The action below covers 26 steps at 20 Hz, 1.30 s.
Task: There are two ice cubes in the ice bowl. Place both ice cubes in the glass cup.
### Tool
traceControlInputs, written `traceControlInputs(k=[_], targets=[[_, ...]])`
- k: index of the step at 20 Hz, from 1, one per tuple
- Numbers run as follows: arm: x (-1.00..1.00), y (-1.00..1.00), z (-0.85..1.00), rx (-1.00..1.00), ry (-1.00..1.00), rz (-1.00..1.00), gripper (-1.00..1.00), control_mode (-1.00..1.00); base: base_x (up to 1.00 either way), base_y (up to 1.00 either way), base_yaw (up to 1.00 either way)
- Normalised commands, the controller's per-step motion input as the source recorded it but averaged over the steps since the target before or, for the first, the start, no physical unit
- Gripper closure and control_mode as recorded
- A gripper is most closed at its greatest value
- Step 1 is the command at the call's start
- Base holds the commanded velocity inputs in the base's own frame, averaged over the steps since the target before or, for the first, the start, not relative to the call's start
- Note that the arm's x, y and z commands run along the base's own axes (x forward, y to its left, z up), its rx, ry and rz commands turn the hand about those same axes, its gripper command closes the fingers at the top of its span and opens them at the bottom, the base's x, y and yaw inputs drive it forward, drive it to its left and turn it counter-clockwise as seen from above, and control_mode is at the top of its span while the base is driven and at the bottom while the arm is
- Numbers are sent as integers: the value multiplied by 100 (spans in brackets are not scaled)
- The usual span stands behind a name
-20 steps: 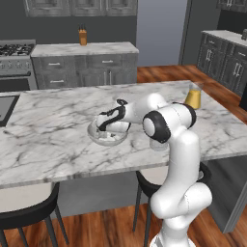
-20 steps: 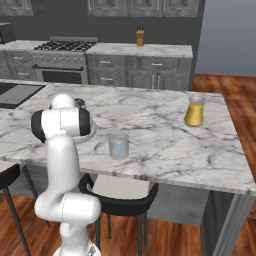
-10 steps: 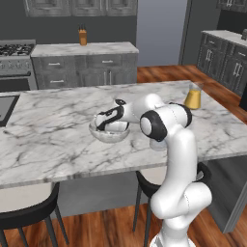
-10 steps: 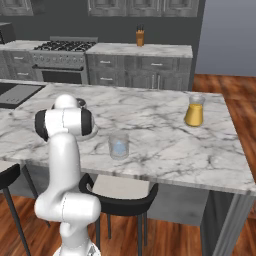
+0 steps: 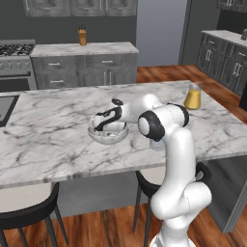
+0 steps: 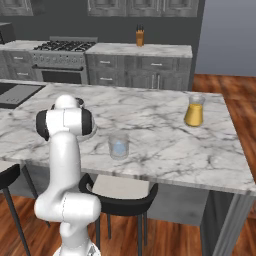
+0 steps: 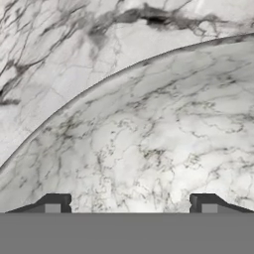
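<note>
Hovering gripper (image 7: 130, 203) spread wide, curved clear ice bowl (image 7: 149, 149), cubes perhaps hidden

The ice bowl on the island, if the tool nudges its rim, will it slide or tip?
The bowl looks wide and shallow, but it can tip. On the smooth marble counter it would likely slide. It appears to be clear glass, so a hard knock from the open tool could chip it.
</note>
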Motion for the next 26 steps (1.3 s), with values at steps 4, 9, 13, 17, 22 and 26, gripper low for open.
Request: traceControlInputs(k=[4,9,13,17,22,26], targets=[[-1,8,-42,-4,0,3,-100,-100,0,0,0],[-14,0,-61,-4,4,3,-100,-100,0,0,0],[-47,0,-36,0,3,1,-100,-100,0,0,0],[-30,0,0,0,-3,0,-100,-100,0,0,0],[5,0,-4,0,0,0,-100,-100,0,0,0],[-8,0,-52,-1,0,0,-100,-100,0,0,0]])
